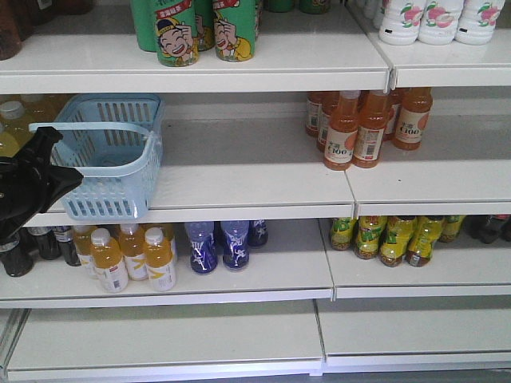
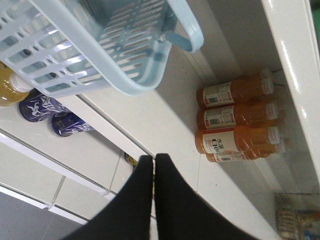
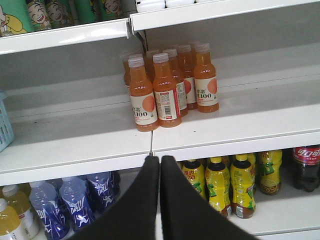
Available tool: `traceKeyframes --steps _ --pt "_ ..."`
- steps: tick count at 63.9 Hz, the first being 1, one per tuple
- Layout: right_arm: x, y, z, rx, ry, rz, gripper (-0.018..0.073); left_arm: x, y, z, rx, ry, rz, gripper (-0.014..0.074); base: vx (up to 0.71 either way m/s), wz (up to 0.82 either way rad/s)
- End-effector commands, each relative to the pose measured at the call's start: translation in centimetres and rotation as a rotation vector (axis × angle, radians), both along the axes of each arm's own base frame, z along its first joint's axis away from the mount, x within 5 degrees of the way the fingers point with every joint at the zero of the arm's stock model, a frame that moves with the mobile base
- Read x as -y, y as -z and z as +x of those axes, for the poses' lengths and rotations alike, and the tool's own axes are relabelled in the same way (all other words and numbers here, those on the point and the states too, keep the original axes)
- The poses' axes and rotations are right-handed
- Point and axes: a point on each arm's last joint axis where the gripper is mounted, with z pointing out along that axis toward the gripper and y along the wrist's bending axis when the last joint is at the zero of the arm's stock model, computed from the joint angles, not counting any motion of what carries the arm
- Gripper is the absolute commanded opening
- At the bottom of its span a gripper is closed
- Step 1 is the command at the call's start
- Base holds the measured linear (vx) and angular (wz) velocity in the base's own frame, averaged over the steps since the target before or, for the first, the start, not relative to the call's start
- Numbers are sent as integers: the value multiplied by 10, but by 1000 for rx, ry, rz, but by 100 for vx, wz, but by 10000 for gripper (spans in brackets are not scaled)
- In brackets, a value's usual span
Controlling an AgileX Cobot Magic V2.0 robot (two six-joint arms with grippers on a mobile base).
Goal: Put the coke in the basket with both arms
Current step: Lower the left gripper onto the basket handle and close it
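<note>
Red-labelled coke (image 3: 306, 162): upright on lower shelf (image 3: 285, 212), lower right of frame, down-right of right arm (image 3: 160, 167), the nearer. Jaws of both arms pressed together, empty. Left arm (image 2: 153, 165) near basket (image 1: 108, 199).

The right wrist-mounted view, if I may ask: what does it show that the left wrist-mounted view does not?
Only the right wrist view shows the coke, at the far right of the lower shelf, near yellow-labelled bottles. Only the left wrist view shows the slotted inside of the basket and its handle. Both show the orange bottles, the blue bottles and some of the basket; each also shows its own shut tool, the left tool and the right tool.
</note>
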Motion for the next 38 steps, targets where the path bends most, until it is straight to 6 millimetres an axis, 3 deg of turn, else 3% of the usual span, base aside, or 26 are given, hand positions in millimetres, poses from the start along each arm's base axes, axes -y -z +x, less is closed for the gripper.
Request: traceKeyframes --steps 1,18,26,38 --pt "0 -3 -1 79 -1 -7 -5 1 -20 1 57 -27 -80 -6 0 0" --pt "0 -3 -1 79 -1 -7 -5 -8 -23 1 71 -23 -107 43 0 0" --pt "0 -3 -1 79 -1 -7 -5 -24 -34 2 117 -22 -145 155 0 0" --pt "0 -3 -1 79 -1 -7 -5 -45 -75 11 258 -10 -171 378 0 0"
